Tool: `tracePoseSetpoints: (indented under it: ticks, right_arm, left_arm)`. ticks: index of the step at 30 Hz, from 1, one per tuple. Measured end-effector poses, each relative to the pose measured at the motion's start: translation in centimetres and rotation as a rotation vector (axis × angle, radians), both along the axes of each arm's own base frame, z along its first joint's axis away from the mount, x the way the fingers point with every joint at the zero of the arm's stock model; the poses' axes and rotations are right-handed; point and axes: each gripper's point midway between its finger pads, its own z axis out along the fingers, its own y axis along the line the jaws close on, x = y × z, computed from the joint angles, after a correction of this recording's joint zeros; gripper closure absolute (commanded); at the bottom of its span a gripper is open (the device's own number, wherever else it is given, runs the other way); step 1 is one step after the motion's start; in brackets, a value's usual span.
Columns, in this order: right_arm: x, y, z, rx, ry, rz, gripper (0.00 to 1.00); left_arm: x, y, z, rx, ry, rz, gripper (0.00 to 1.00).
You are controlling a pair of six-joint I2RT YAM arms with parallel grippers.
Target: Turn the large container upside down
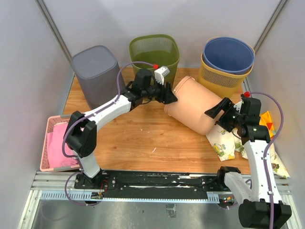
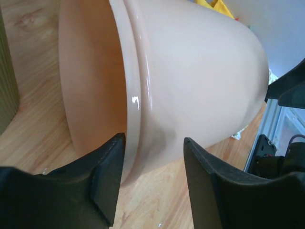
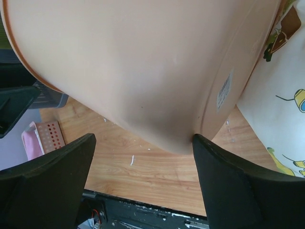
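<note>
Wooden table (image 1: pixel 138 143) first. The large container (image 1: pixel 193 107) lies on its side toward the far right corner, mouth facing left. The left arm (image 1: pixel 102 112) stretches diagonally from the near edge. The left pincer (image 2: pixel 155 179) is open, one finger inside the rim and one outside, not squeezing. The right arm (image 1: pixel 257 143) bends inward, and the right pincer (image 3: pixel 143 162) is spread wide at the container's base, gripping nothing.

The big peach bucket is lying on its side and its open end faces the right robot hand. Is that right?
Not quite. The peach bucket is lying on its side, but its open end faces the left hand; the left wrist view shows its rim and inside. The right hand is by its bottom.
</note>
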Motion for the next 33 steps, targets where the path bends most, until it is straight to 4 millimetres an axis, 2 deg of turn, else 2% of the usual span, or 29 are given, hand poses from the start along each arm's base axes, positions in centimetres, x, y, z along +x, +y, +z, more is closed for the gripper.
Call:
tracePoseSetpoints:
  ticks: [3, 6, 9, 14, 16, 18, 20, 24, 33]
  right_arm:
    - [0.1, -0.3, 0.1, -0.001, -0.014, -0.005, 0.16]
    - [0.0, -0.2, 0.1, -0.006, -0.019, 0.01, 0.17]
    - [-0.3, -0.1, -0.1, -0.011, -0.023, 0.025, 0.17]
    - [-0.8, 0.2, 0.2, -0.011, -0.039, 0.053, 0.18]
    - [-1.1, 0.6, 0.4, -0.003, -0.048, 0.071, 0.18]
    - [-1.6, 0.7, 0.5, -0.004, -0.05, 0.087, 0.18]
    - [-2.0, 0.8, 0.4, -0.008, -0.048, 0.098, 0.17]
    - [-2.3, 0.7, 0.2, -0.028, -0.039, 0.107, 0.17]
    - [-1.1, 0.3, -0.1, -0.055, -0.029, 0.117, 0.17]
  left_arm:
    - [0.0, 0.0, 0.0, -0.003, -0.006, 0.007, 0.59]
    - [-0.8, 0.7, -0.7, 0.0, 0.013, 0.024, 0.61]
    - [-2.8, 1.8, -1.2, -0.006, 0.052, 0.034, 0.64]
    - [-7.0, 3.3, -0.6, -0.042, 0.101, 0.032, 0.65]
    - [-9.0, 3.5, -0.1, -0.064, 0.118, 0.02, 0.62]
    - [-10.7, 3.7, 0.5, -0.081, 0.13, 0.006, 0.48]
    - [-11.7, 4.0, 1.3, -0.095, 0.134, 0.003, 0.4]
    - [-11.9, 5.0, 2.4, -0.087, 0.115, 0.055, 0.38]
    - [-10.2, 6.6, 3.3, -0.013, 0.101, 0.186, 0.55]
